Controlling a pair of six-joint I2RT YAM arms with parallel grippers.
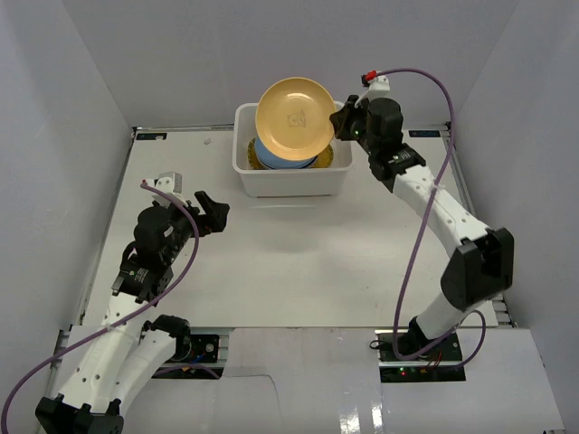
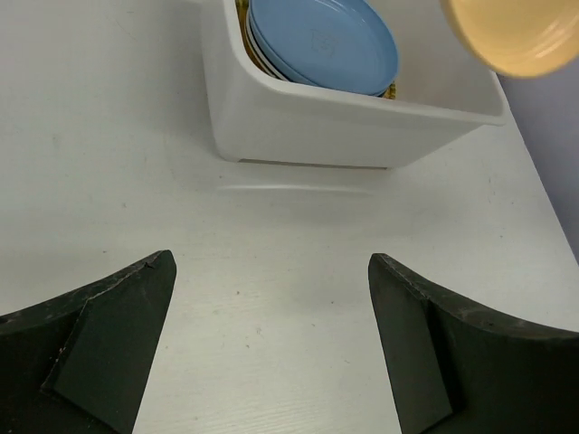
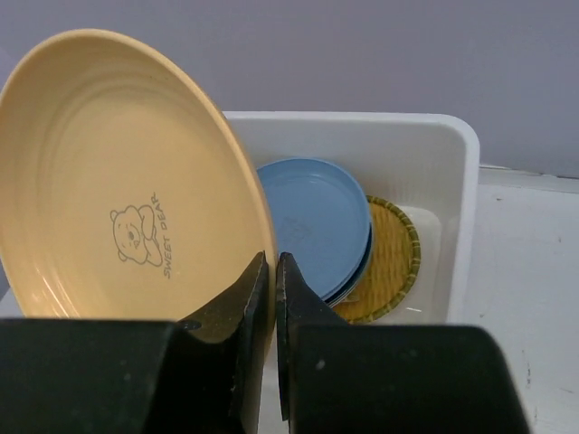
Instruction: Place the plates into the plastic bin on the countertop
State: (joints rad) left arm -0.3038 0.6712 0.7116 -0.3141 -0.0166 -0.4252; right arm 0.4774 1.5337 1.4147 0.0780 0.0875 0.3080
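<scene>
Right gripper [image 3: 270,264] clamps the round yellow-orange plate [image 3: 118,181] by its rim above the white rectangular plastic bin [image 1: 289,185]; next, probably lower it onto the stacked blue plates [image 3: 312,217] and release. Left gripper [image 1: 213,212] has its jaws apart

White tabletop [image 1: 298,262] before me, dark rails [image 1: 107,237] along its edges. Standing directly on it: a white plastic bin [image 1: 289,183], near the far edge, about centre.
</scene>
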